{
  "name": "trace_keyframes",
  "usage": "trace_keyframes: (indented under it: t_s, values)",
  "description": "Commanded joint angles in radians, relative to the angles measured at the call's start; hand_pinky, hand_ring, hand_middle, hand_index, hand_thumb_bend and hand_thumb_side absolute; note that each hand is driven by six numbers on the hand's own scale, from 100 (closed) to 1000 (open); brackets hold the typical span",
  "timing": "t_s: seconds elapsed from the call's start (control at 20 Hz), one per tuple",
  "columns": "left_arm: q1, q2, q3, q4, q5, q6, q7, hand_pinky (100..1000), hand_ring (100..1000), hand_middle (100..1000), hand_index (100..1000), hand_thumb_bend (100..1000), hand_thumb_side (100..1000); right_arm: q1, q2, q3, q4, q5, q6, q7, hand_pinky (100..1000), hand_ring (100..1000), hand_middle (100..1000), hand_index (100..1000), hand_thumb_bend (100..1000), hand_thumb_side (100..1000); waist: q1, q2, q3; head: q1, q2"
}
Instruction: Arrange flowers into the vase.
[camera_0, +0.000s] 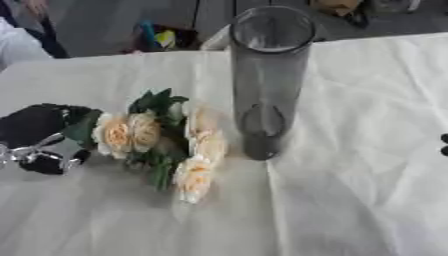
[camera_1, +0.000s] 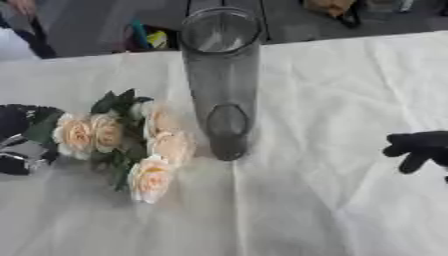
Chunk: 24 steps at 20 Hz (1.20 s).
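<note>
A tall grey glass vase (camera_0: 267, 75) stands upright in the middle of the white-clothed table (camera_0: 367, 190), with nothing inside it. A bunch of cream roses with green leaves (camera_0: 166, 137) sits just left of the vase's foot, close to it. My black left hand (camera_0: 39, 132) is at the bunch's left end, its fingers curled where the leaves meet it; the stems are hidden there. My right hand (camera_1: 420, 147) hangs at the right edge, well right of the vase, with relaxed fingers and nothing in it.
The wrinkled white cloth covers the whole table. Beyond the far edge lie a dark floor, some coloured clutter (camera_0: 162, 37) and a person's sleeve (camera_0: 17, 45) at the upper left.
</note>
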<state>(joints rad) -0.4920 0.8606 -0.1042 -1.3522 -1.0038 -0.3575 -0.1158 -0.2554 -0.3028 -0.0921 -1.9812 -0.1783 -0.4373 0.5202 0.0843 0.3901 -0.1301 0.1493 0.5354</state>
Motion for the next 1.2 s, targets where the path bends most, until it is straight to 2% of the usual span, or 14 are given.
trace_keyframes:
  t_s: [0.05, 0.3, 0.35, 0.6, 0.85, 1.2]
  values:
    - [-0.021, 0.018, -0.004, 0.015, 0.004, -0.007, 0.001, 684, 791, 841, 980, 238, 332, -0.008, -0.003, 0.0, -0.019, 0.005, -0.001, 0.007, 830, 699, 524, 821, 100, 1000, 0.013, 0.001, -0.002, 0.007, -0.01]
    - [-0.034, 0.015, -0.005, 0.029, 0.019, -0.023, -0.029, 680, 785, 839, 977, 253, 339, -0.009, -0.001, 0.0, -0.019, 0.008, 0.001, 0.011, 832, 699, 523, 821, 100, 1000, 0.015, 0.004, -0.005, 0.01, -0.012]
    - [-0.038, 0.014, -0.003, 0.029, 0.018, -0.021, -0.029, 688, 794, 852, 999, 262, 336, -0.009, -0.001, 0.001, -0.019, 0.009, 0.001, 0.012, 832, 699, 523, 821, 100, 1000, 0.015, 0.005, -0.006, 0.011, -0.013]
    - [-0.052, 0.008, -0.006, 0.035, -0.002, -0.008, -0.029, 696, 800, 859, 1000, 301, 352, -0.01, 0.003, 0.003, -0.019, 0.011, 0.003, 0.018, 834, 699, 522, 821, 100, 1000, 0.015, 0.009, -0.009, 0.012, -0.02]
    - [-0.059, 0.007, -0.002, 0.027, -0.014, 0.015, -0.02, 680, 765, 835, 996, 308, 365, -0.008, 0.005, 0.004, -0.019, 0.013, 0.003, 0.023, 835, 700, 522, 821, 100, 1000, 0.013, 0.011, -0.01, 0.012, -0.019]
    - [-0.068, 0.011, 0.01, 0.009, 0.037, 0.057, -0.001, 657, 746, 822, 992, 299, 415, -0.006, 0.007, 0.004, -0.019, 0.015, 0.006, 0.026, 836, 700, 521, 821, 100, 1000, 0.014, 0.01, -0.008, 0.01, -0.017]
